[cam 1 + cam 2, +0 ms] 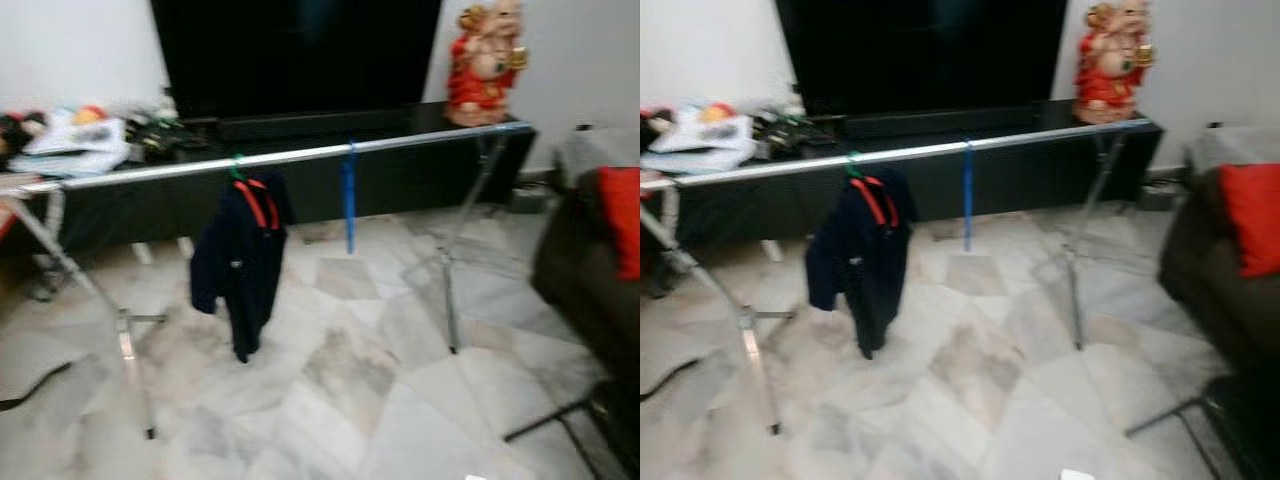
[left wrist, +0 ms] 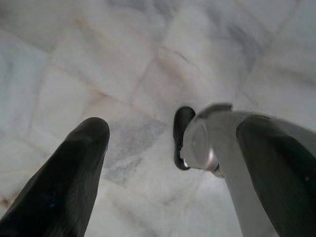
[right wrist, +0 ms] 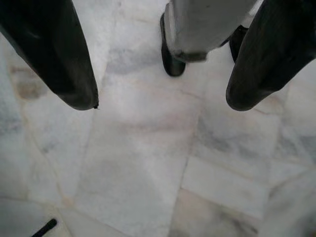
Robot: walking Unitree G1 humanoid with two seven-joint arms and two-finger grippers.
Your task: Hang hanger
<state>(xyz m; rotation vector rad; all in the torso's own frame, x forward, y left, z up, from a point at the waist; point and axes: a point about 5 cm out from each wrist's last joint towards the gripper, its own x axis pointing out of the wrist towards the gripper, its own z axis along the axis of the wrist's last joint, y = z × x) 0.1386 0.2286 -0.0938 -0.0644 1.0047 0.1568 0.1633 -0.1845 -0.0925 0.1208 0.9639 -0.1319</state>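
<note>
A green hanger point(image 1: 237, 170) carrying a dark jacket point(image 1: 240, 262) is hanging left of centre on the drying rack's rail point(image 1: 300, 155) — light, stiff at the hook, limp below. Left pincer point(image 2: 148, 148) and right pincer point(image 3: 160, 98) are hanging wide open, empty, over the marble floor point(image 3: 138, 163).

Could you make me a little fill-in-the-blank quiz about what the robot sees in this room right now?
1. The dark jacket hangs on a green hanger from the silver ____.
2. The hanger hanging from the rail beside the jacket is ____ in colour.
3. The left gripper and the right gripper both hang over the marble ____, holding nothing.
4. The cushion on the sofa is ____.

Missing words: rail; blue; floor; red
</note>
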